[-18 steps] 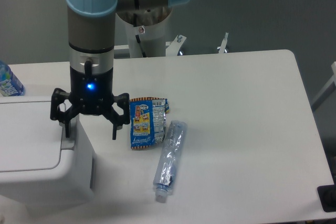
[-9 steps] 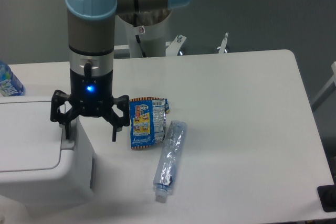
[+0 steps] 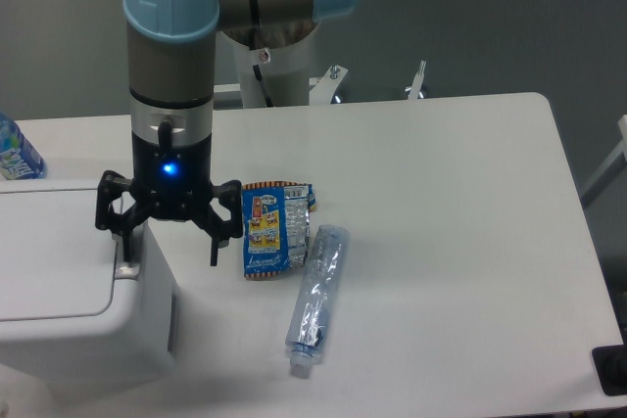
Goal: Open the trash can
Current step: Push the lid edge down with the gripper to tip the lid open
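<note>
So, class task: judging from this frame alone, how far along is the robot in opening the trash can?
Done: the open claw is positioned over the right edge of the trash can, one finger at the grey latch strip. In hand: lining up on that latch. Left: the flat lid is shut, so pressing it open remains.

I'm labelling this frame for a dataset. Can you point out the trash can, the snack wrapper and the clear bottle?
Trash can (image 3: 59, 271): fixed camera, on its flat lid.
Snack wrapper (image 3: 269, 232): fixed camera, middle of its blue face.
Bottle (image 3: 315, 291): fixed camera, mid-body.
</note>
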